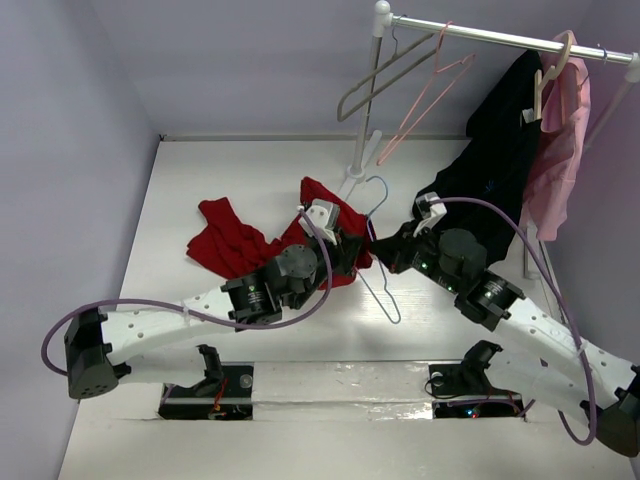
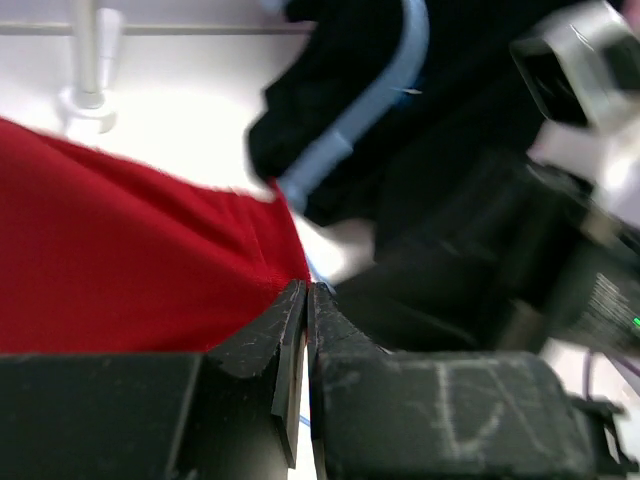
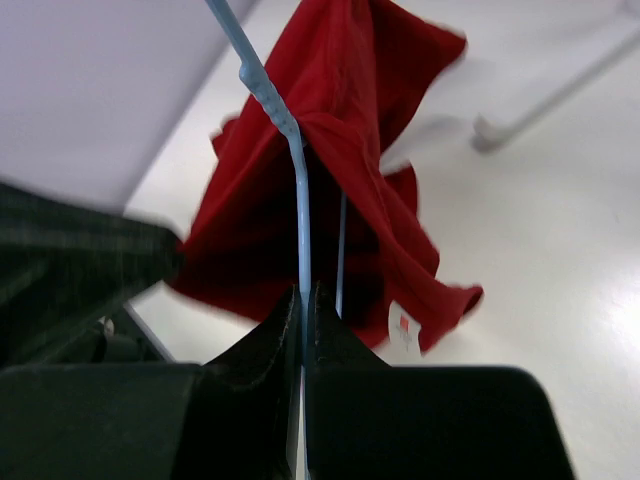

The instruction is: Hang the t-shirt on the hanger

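The red t-shirt [image 1: 240, 248] lies bunched on the table, with one part lifted up to my left gripper [image 1: 347, 250]. In the left wrist view the left gripper [image 2: 306, 290] is shut, with the edge of the red cloth [image 2: 130, 260] at its tips. My right gripper [image 1: 386, 252] is shut on a wire of the light-blue hanger [image 1: 385, 290]. In the right wrist view the hanger wire [image 3: 300, 210] rises from the right gripper [image 3: 303, 292] into the t-shirt [image 3: 340, 130], whose white label [image 3: 403, 328] hangs low. The hanger's hook [image 2: 375, 95] shows blurred in the left wrist view.
A white rail [image 1: 500, 38] at the back right carries a grey hanger [image 1: 385, 75], a pink hanger [image 1: 430, 95], a black garment [image 1: 490, 170] and a pink garment [image 1: 560, 150]. Its stand's foot [image 1: 355, 180] is just behind the grippers. The two grippers are close together.
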Controlling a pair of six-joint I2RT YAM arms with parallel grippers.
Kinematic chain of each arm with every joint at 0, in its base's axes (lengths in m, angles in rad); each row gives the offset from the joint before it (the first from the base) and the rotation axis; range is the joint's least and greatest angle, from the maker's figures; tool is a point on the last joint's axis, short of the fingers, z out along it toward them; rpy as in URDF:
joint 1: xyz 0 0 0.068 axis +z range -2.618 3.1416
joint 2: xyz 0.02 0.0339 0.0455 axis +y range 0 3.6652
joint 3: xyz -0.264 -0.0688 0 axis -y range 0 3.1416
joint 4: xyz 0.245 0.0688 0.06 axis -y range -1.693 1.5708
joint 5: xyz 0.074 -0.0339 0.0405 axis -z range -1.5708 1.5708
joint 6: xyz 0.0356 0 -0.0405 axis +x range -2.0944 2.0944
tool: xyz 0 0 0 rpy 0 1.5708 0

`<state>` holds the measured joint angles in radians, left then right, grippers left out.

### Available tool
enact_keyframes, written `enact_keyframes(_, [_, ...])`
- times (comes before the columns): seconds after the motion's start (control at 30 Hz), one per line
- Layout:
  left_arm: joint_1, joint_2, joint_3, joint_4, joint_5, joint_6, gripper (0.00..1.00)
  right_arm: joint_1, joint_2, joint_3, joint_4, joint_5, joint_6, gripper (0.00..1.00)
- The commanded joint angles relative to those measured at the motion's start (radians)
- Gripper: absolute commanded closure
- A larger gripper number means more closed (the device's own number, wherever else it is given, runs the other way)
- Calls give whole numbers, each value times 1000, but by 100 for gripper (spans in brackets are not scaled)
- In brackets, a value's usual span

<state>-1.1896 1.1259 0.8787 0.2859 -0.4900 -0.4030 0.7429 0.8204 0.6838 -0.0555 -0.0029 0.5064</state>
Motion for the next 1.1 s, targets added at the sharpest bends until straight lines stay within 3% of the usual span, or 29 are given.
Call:
enact_keyframes(0.0, [-57,-67,74,35,-13,30,100,6,20,2,326,46,-25,100])
enact_keyframes(0.4, [-76,-101,138,-48,-4,27,100,15,103,-129,784,12,-26,100])
enact_keyframes(0.43, [-76,-98,150,-85,-21,29,97,15,95,-132,802,11,-25,100])
enact_keyframes(0.47, [-76,-107,167,-103,-74,23,80,35,80,-154,827,11,-28,100])
enact_keyframes(0.5, [-76,-118,172,-114,-105,21,80,35,59,-167,823,14,-34,100])
enact_keyframes(0.53, [-76,-127,175,-123,-137,18,60,50,36,-181,813,26,-37,100])
enact_keyframes(0.63, [-47,-133,219,-140,-248,3,38,59,-56,-233,772,35,-48,100])
enact_keyframes(0.73, [-10,-98,265,-120,-266,-22,33,69,-113,-259,731,43,-60,100])
enact_keyframes(0.93, [192,20,336,-100,-84,-131,33,69,-175,-262,692,52,-94,100])
enact_keyframes(1.07, [232,63,336,-33,8,-152,33,69,-182,-256,674,46,-95,100])
